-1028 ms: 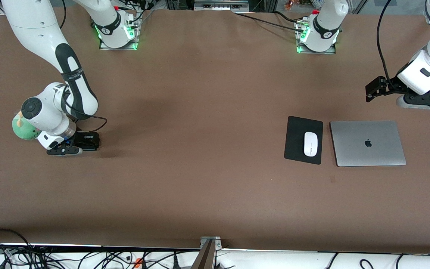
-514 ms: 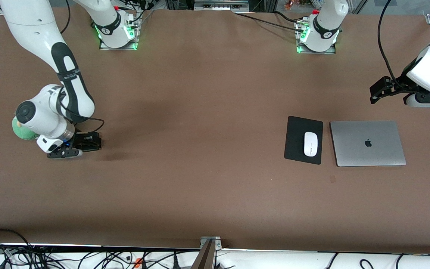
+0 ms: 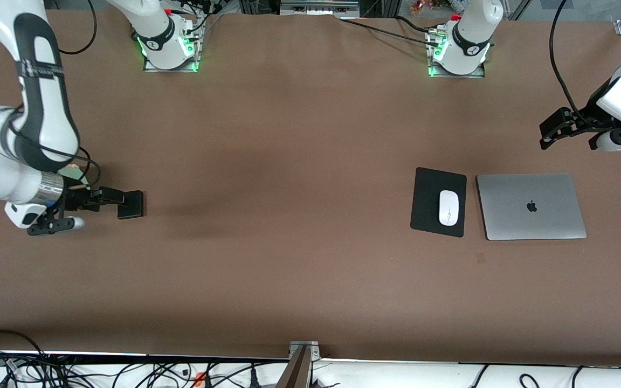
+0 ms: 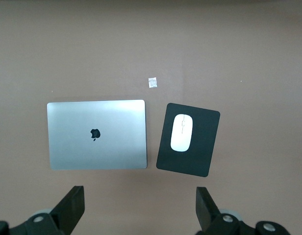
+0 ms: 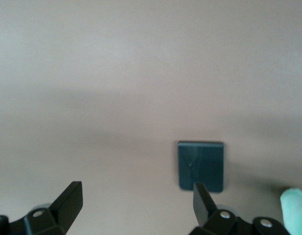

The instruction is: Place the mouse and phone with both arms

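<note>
The right gripper (image 3: 107, 202) stands wide open and empty beside the phone (image 3: 130, 205), which lies flat on the table (image 3: 289, 215) at the right arm's end; the left gripper (image 3: 550, 129), also spread wide, hovers near the laptop (image 3: 531, 206). The mouse (image 3: 449, 208) sits on its mouse pad (image 3: 429, 186); glossy and light, it likely slips unless pinched across its sides.

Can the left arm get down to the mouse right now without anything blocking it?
Probably yes. The left gripper hangs open above the table near the laptop, and the mouse lies uncovered on the black pad with nothing over it. The right gripper is open by the phone.
</note>
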